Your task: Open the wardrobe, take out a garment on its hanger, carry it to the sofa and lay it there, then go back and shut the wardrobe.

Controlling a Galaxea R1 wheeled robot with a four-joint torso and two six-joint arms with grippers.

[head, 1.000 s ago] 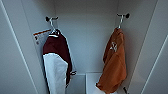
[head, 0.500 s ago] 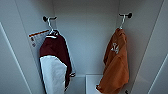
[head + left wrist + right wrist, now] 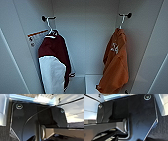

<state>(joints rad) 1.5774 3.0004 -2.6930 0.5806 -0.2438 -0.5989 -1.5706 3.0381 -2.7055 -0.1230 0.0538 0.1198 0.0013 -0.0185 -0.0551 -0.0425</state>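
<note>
Wardrobe (image 3: 85, 45) open, white-walled inside; orange garment (image 3: 115, 67) on hanger (image 3: 122, 22) at right peg, maroon-and-white garment (image 3: 55, 65) left, perhaps a white shelf (image 3: 92, 81) below; pincer states impossible to tell.

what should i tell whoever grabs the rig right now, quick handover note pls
Grippers: the wrist views do not let me tell whether either is open or shut; nothing seen held.
Tall white wardrobe: doors already open, inside in view from the head camera.
Bright orange soft shirt: hanging on its thin white hanger from the right-hand peg, untouched.
Maroon garment with white sleeves: on the left-hand peg, leave it.
Done: wardrobe opened.
Left: take the orange shirt out on its hanger, lay it on the sofa, come back, close the doors.
</note>
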